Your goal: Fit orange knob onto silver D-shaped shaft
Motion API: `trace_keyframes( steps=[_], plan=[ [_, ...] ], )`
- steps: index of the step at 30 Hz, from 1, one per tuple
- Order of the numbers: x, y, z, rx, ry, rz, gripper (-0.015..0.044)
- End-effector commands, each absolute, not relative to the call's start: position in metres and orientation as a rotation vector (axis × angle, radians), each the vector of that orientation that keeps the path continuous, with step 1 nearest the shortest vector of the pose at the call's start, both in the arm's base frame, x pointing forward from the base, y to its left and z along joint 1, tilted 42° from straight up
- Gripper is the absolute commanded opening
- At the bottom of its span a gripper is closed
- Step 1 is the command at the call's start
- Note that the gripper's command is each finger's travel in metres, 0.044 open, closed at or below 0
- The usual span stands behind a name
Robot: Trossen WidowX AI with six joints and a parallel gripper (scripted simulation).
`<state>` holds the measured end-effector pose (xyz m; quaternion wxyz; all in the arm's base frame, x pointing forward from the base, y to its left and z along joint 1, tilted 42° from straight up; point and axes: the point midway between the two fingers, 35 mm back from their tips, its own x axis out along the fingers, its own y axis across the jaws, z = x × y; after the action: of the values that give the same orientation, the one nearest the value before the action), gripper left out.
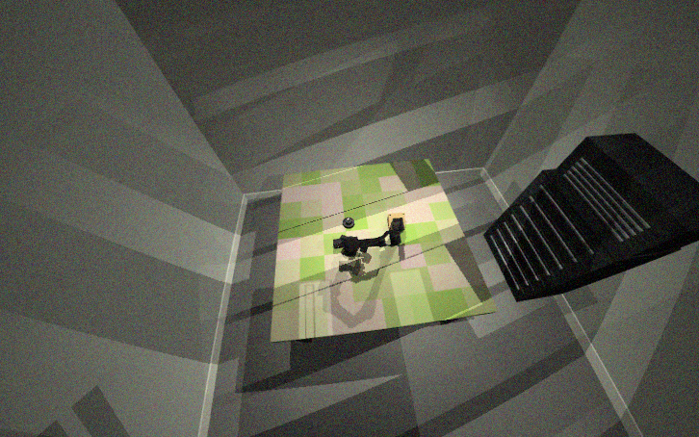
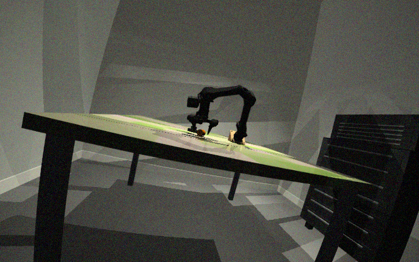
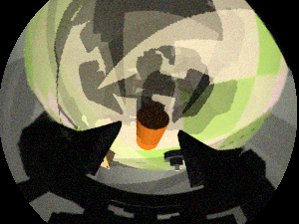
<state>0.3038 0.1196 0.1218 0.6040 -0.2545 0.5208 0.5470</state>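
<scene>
The orange knob (image 2: 201, 133) (image 3: 150, 134) lies on its side on the table, with a dark round end showing in the wrist view. My gripper (image 2: 201, 131) (image 3: 149, 128) is open and points down over the knob. The knob is between the spread fingertips, with a gap on each side in the wrist view. In the top view the arm hides the knob. The dark round pedestal (image 1: 348, 222) (image 3: 174, 158) stands close by, near one finger in the wrist view. The shaft's flat side and the knob's hole cannot be made out.
The arm's base stands at an orange-tan block (image 1: 396, 217) (image 2: 231, 135) on the patchwork table top (image 1: 412, 294). A large black drawer cabinet (image 1: 592, 206) (image 2: 364, 148) stands beyond the table edge. Arm shadows fall across the table.
</scene>
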Motion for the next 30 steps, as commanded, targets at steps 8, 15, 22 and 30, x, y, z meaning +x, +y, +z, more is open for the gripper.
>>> trace_keyframes(
  steps=[8,15,22,30],
  plan=[
    [0.3035,0.1254,0.1158,-0.579,1.206,1.264,0.0309],
    [0.3035,0.1254,0.1158,-0.579,1.206,1.264,0.0240],
    [0.3035,0.1254,0.1158,-0.579,1.206,1.264,0.0240],
    [0.3035,0.1254,0.1158,-0.579,1.206,1.264,0.0187]
  ],
)
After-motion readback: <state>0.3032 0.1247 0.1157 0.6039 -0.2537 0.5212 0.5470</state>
